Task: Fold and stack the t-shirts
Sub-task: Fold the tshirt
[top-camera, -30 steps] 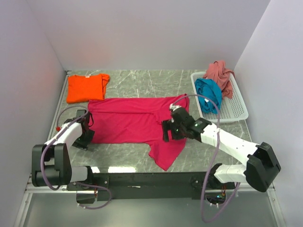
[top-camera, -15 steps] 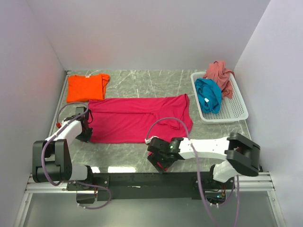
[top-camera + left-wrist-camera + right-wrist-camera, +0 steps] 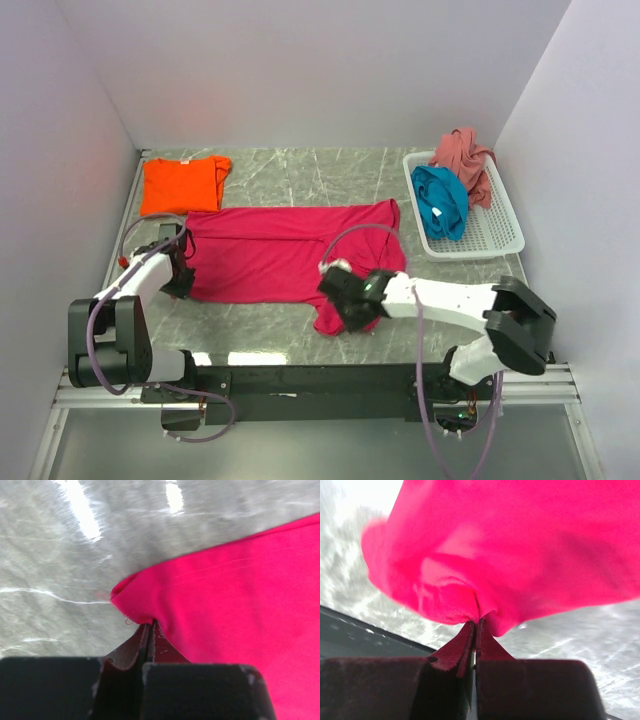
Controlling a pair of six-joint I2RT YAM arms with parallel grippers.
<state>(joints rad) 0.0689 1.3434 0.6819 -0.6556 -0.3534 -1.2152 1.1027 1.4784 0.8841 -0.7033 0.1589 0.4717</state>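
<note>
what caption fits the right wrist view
Right hand pinching a bunched fold of the red shirt over the grey table.

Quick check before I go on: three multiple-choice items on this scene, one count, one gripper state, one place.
1. How many shirts lie in the basket? A one; B two; C three.
2. The right gripper is: A shut on the magenta shirt; B open; C shut on the basket rim.
3. Where is the orange shirt? A in the basket; B under the magenta shirt; C far-left table corner.
Answers: 1 B, the teal shirt and pink shirt lie there. 2 A, its jaws pinch magenta cloth. 3 C, it lies folded there.
</note>
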